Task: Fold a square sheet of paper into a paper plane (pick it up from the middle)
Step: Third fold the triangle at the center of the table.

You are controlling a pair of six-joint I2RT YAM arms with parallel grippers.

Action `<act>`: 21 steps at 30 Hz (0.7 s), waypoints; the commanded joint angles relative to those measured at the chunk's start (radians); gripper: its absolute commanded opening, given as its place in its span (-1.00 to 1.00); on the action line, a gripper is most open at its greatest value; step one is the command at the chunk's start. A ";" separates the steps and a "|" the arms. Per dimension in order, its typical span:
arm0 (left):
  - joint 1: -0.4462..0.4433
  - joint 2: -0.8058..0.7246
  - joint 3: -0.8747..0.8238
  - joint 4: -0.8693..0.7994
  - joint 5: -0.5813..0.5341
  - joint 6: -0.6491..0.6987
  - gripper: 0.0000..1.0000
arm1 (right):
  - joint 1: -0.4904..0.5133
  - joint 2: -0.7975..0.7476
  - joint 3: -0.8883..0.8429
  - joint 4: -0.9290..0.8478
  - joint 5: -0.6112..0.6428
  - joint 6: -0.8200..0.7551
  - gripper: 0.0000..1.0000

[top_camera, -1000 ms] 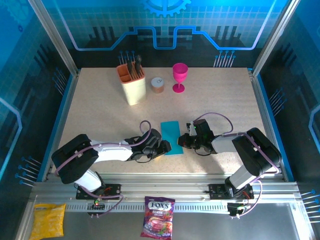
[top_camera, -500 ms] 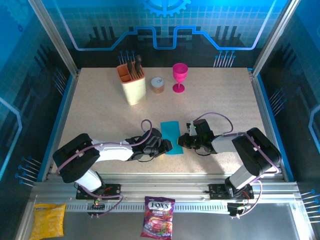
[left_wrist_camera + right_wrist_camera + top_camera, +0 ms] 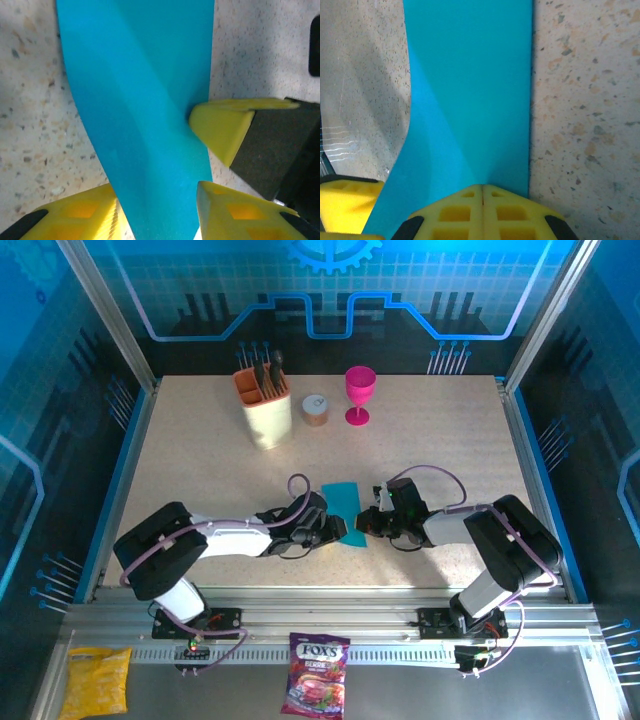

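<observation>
Top external: utensils (image 3: pixel 266 372) in holder (image 3: pixel 268 422) beyond paper (image 3: pixel 339 498)

A light speckled bench (image 3: pixel 200 470) holds three things along its far edge. Toward the far left corner stands a cream cup with an orange inside (image 3: pixel 266 412), and dark sticks (image 3: pixel 268 368) poke out of its top. Just beside it sits a small round jar (image 3: pixel 316 410). Next to the jar stands a pink goblet (image 3: pixel 359 392). Past the near edge, on a grey metal ledge (image 3: pixel 560 685), lie a yellow bag (image 3: pixel 95 680) by the left corner and a purple candy bag (image 3: pixel 316 688) near the middle.
</observation>
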 commanded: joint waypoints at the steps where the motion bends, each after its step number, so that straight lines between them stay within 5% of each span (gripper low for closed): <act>1: 0.017 0.031 0.027 0.008 0.019 0.049 -0.20 | -0.012 0.035 -0.026 -0.073 0.044 -0.009 -1.00; 21: 0.108 0.068 0.050 0.009 0.084 0.179 -0.25 | -0.017 0.029 -0.023 -0.083 0.043 -0.015 -1.00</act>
